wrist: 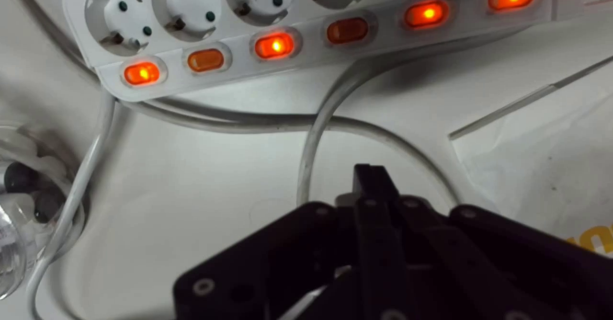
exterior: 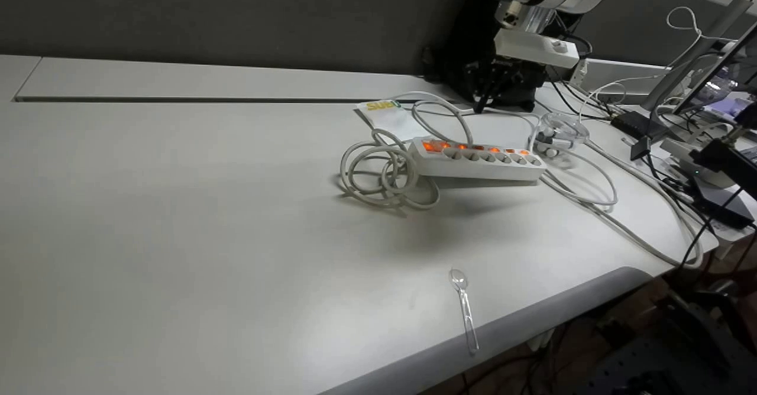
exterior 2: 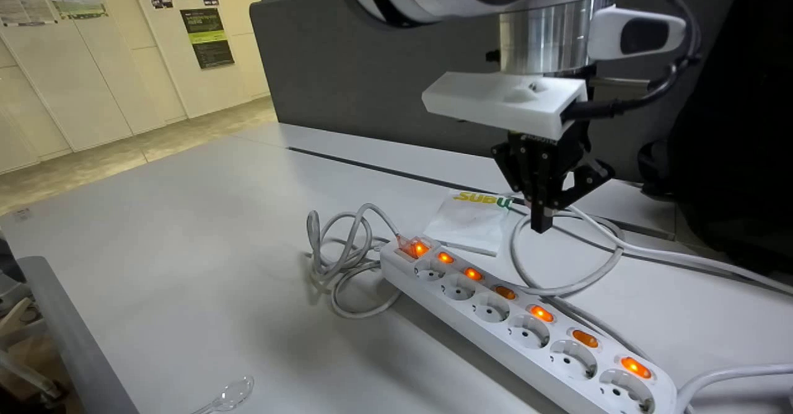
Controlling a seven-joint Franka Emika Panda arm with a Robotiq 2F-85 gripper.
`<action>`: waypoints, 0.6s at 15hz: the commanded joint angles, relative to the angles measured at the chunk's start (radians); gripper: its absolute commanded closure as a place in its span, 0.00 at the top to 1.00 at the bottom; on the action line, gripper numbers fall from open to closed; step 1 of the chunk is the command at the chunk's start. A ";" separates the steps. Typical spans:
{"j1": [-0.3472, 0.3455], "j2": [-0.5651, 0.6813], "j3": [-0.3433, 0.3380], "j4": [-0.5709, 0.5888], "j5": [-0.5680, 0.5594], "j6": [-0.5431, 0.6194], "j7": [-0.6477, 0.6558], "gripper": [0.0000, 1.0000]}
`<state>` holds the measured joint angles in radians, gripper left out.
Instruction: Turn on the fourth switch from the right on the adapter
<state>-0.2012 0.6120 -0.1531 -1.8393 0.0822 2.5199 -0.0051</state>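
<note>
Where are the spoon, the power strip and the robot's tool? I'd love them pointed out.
Spoon [exterior: 466, 310]: in an exterior view, on its handle.
Power strip [exterior: 480, 170]: in an exterior view, on its long white side.
Tool [exterior 2: 541, 222]: in an exterior view, where its fingertips meet.

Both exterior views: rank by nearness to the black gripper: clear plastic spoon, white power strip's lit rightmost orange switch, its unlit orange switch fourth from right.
1. Unlit orange switch: central, lower than the gripper.
2. Lit orange switch: on the power strip, right end.
3. Clear plastic spoon: near the table edge.
</note>
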 commanded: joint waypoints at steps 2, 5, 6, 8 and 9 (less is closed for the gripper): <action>-0.035 -0.004 0.005 -0.013 0.011 -0.079 0.002 0.00; -0.043 -0.020 -0.005 -0.037 0.000 -0.117 0.000 0.00; -0.045 -0.019 -0.006 -0.039 -0.004 -0.129 -0.005 0.00; -0.049 -0.011 -0.003 -0.036 -0.006 -0.140 -0.013 0.00; -0.049 -0.008 -0.002 -0.035 -0.006 -0.150 -0.017 0.00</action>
<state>-0.2455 0.6235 -0.1584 -1.8562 0.0822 2.4005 -0.0140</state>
